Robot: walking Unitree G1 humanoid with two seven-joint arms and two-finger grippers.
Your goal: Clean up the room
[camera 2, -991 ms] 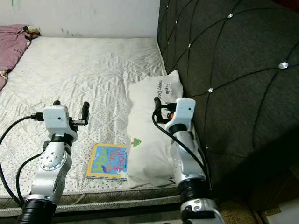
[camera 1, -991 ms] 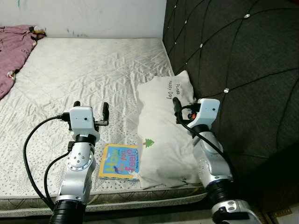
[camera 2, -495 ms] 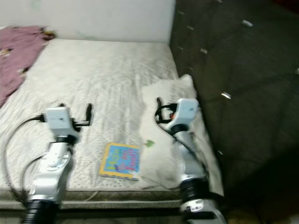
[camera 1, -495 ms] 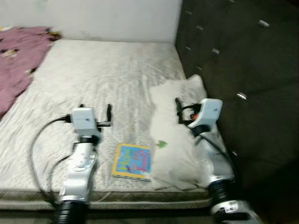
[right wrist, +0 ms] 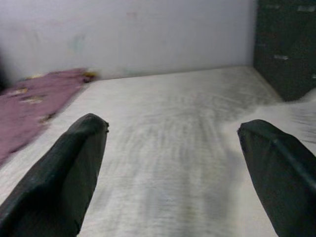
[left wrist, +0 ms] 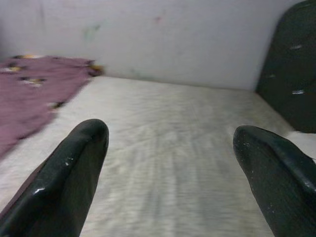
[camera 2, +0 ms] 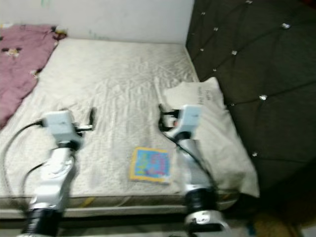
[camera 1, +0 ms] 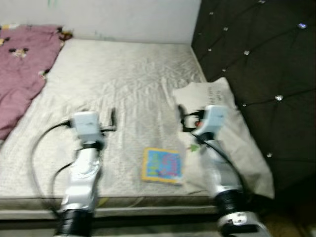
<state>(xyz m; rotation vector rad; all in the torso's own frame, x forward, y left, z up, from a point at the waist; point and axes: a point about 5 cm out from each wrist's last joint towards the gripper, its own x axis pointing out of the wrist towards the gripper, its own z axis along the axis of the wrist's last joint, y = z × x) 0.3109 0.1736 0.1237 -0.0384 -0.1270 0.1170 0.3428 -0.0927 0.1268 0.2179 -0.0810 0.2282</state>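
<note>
A colourful picture book point(camera 1: 162, 165) lies flat near the front edge of the mattress point(camera 1: 128, 84), between my two arms. A white pillow point(camera 1: 232, 126) rests against the headboard at the right, its near corner reaching over the bed's edge. A purple blanket point(camera 1: 22, 69) is bunched at the far left. My left gripper point(camera 1: 98, 116) hovers over the mattress left of the book, open and empty, its fingers point(left wrist: 74, 168) wide apart. My right gripper point(camera 1: 190, 116) is held high above the pillow's left edge, right of the book, also open and empty point(right wrist: 173, 126).
A dark tufted headboard point(camera 1: 256, 59) walls off the right side. A pale wall point(camera 1: 123, 17) runs along the far side of the bed. The bed's front edge point(camera 1: 148, 201) is just below my arms, with dark floor to the right beneath the pillow's corner.
The camera has swung, so the scene sits differently: more purple blanket shows at the left and the book lies between the arms. Both grippers keep the same open pose.
</note>
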